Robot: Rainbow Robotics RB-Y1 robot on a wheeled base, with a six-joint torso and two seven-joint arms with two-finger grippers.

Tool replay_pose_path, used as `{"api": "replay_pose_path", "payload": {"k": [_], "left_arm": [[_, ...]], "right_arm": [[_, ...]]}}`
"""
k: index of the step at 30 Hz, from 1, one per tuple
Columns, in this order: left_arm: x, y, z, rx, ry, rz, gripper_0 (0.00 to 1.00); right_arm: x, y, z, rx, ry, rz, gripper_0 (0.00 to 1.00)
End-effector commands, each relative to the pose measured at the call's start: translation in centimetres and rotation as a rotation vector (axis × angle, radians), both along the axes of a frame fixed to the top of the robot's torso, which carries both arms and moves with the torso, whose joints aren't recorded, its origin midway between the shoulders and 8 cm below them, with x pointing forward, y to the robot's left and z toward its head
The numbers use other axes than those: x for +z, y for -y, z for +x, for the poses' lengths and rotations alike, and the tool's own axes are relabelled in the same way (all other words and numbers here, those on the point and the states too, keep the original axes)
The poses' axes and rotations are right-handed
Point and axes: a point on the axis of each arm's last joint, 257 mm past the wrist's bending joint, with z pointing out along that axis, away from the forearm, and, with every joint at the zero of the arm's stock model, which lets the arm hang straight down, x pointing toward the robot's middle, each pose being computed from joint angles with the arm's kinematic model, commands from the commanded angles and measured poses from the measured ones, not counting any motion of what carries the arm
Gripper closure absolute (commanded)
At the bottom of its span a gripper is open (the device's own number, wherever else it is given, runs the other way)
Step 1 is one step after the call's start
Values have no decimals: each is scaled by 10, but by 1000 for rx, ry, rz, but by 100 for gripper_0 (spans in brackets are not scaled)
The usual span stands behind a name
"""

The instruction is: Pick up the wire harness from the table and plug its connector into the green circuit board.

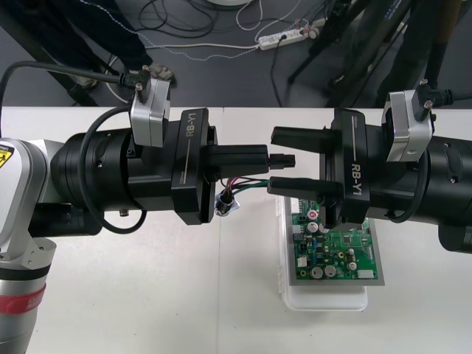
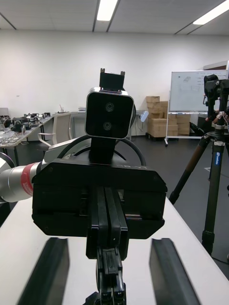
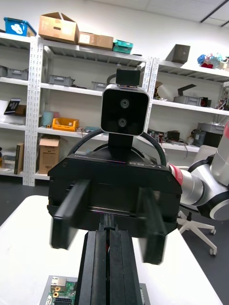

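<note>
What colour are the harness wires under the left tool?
The harness wires are red, green and black; front view shows them best.

a plain light counter [image 1: 147,295] runs out to a straight far edge. directly on it, on the robot's right side, lies a flat white base [image 1: 324,301], long side running away from the robot. a green circuit board [image 1: 335,254] sits level on that base.

"RB-Y1" stands in white on the black body of the left gripper [image 1: 286,158] and of the right gripper [image 1: 274,161]. A yellow warning sticker [image 1: 6,153] marks the left arm [image 1: 26,199].
</note>
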Motion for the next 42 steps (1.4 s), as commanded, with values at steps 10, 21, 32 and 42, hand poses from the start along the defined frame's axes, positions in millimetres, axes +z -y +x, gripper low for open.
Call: {"api": "replay_pose_path", "payload": {"k": [10, 21, 32, 42], "left_arm": [[22, 8, -6, -32, -26, -46, 100], [17, 1, -4, -20, -28, -37, 100], [5, -17, 1, 16, -43, -28, 100], [-7, -40, 3, 44, -34, 5, 100]], "right_arm": [[7, -7, -13, 19, 49, 15, 0], [4, -6, -11, 16, 47, 5, 0], [-34, 17, -6, -4, 26, -202, 0], [-80, 55, -3, -19, 13, -459, 0]]}}
